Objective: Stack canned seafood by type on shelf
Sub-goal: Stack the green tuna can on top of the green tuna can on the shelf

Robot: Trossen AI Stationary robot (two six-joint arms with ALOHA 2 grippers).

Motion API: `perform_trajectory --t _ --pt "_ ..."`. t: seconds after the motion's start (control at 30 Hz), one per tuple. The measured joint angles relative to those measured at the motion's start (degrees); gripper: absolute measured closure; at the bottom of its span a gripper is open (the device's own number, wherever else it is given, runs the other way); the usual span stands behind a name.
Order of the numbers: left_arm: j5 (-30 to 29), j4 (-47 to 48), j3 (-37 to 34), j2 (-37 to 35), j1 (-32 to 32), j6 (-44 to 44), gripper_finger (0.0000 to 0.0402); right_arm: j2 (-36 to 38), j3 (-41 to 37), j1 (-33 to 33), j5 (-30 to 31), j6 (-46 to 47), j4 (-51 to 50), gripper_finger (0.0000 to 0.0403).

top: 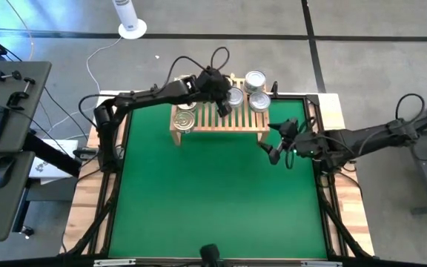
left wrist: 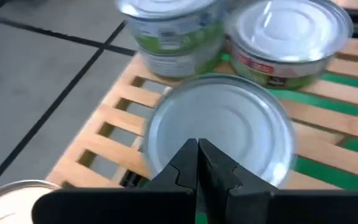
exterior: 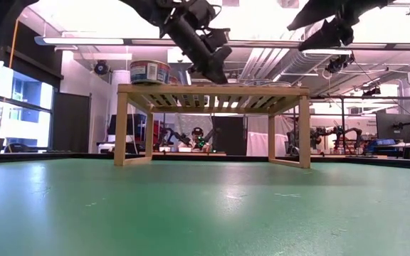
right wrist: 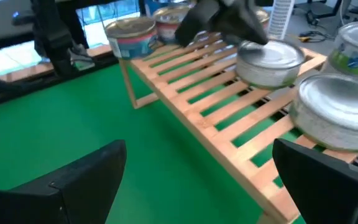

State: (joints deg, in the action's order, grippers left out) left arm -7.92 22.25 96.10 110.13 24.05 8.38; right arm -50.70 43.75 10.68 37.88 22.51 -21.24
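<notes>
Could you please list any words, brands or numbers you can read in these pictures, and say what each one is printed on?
No text can be read anywhere.
Green-and-white paper labels on the short round silver-topped tins: print is blurred.
Red band on that tin's label: small white print, unreadable.
Blue-and-pink label on the gold-topped round tin at the light-wood slatted shelf end: too blurred.
Same tin in the low view: too small.
</notes>
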Motion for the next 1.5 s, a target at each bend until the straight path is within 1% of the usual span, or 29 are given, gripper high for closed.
perform_trajectory --t 0.13,0.2,0.4,0.53,0.7,0.77,0.97,1.03,1.1,1.17,1.23,1.33,1.4,1.5 --pt "4.84 0.17 0.07 0.72 1.39 -0.42 0.0402 -2.36 0.00 0.79 0.08 0.15 0.90 0.0004" --pt "7.65 2.41 0.18 0.63 1.28 -0.63 0.0402 -3.79 0.02 0.93 0.03 0.06 1.43 0.0004" --pt "10.53 7.07 0.37 0.13 -2.49 0.78 0.0402 -6.44 -0.01 1.02 -0.66 -0.26 2.67 0.0004" --pt "13.54 7.62 0.30 0.07 -5.87 2.34 0.0402 -6.11 0.00 1.62 -1.00 1.19 2.52 0.0004" --pt "13.59 6.16 0.19 0.17 -9.04 2.80 0.0402 -6.27 0.01 2.70 -1.21 2.07 0.81 0.0004" --pt "13.40 5.40 0.13 0.22 -9.50 2.86 0.0402 -7.13 -0.01 3.01 0.05 1.04 0.02 0.0004" --pt "13.33 4.19 0.06 0.34 -9.37 2.83 0.0402 -13.42 -0.01 3.18 7.52 -8.05 0.09 0.0004" --pt "13.35 4.10 0.06 0.35 -9.15 2.82 0.0402 -15.09 -0.01 2.41 9.75 -9.60 0.08 0.0004" --pt "13.31 4.01 0.06 0.35 -9.11 2.82 0.0401 -15.44 -0.42 0.99 10.02 -10.43 0.71 0.0004" --pt "13.14 3.79 0.06 0.37 -9.09 2.82 0.0402 -14.38 -2.24 -0.79 9.02 -11.78 4.04 0.0004" --pt "13.06 3.44 0.06 0.37 -9.09 2.82 0.0402 -12.25 -4.96 -2.81 6.33 -13.06 8.48 0.0005" --pt "12.96 3.25 0.06 0.37 -9.08 2.82 0.0402 -8.99 -9.90 -6.45 -1.05 -14.00 18.38 0.0008" --pt "12.94 3.21 0.06 0.37 -9.07 2.82 0.0402 -8.30 -13.17 -8.76 -5.83 -13.99 24.74 0.0008" --pt "12.91 3.12 0.06 0.37 -9.07 3.07 0.0402 -8.88 -17.06 -11.63 -9.87 -14.22 32.91 0.0009"
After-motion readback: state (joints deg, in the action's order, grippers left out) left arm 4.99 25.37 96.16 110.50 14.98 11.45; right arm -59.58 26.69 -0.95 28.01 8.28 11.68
